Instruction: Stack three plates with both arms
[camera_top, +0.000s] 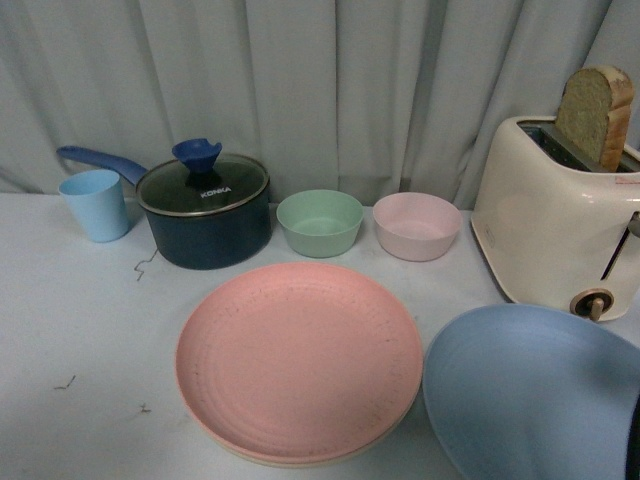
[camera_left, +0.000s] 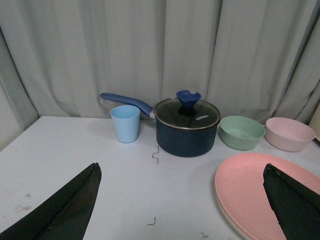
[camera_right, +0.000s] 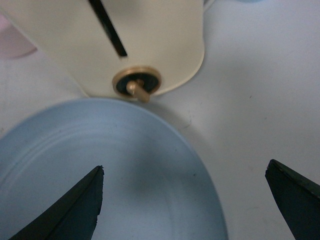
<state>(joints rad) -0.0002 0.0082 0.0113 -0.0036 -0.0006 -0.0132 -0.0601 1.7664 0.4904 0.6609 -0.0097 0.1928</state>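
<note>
Three plates: pink plate (camera_top: 300, 355) lies on top of cream plate (camera_top: 300, 463); blue plate (camera_top: 530, 395) sits apart, to the R of that pair, not on it.
Look: all round, matte, faint concentric rings; pink has fine dark specks; of the cream only a thin rim shows under the pink's near edge.
Blue plate spot: near R part of worktop (camera_top: 60, 300), just in front of toaster (camera_top: 555, 225); its rim is close beside the pink rim. Flat or tipped: can't tell.
L gripper (camera_left: 181, 166): fingers wide apart, nothing btwn them, over bare worktop to the L of the pink/cream pair.
R gripper (camera_right: 185, 166): fingers wide apart, one over the blue plate, the other past its rim over worktop; contact w/ plate can't be told.
Front view only: whole pink plate; bread slice (camera_top: 595, 110) standing in the toaster slot.
L wrist view only: worktop's L edge, running off at an angle.
R wrist view only: close-up of toaster's brass knob (camera_right: 137, 85) right above the blue rim.
Back row: blue cup (camera_top: 95, 205), saucepan (camera_top: 205, 215) w/ glass lid, green bowl (camera_top: 320, 222), pink bowl (camera_top: 417, 226), all along the curtain (camera_top: 300, 80).
Open room: wide bare worktop L of the pair & in front of the cup.
Tight spots: toaster vs blue plate; the bowls near the pink plate's far rim.
</note>
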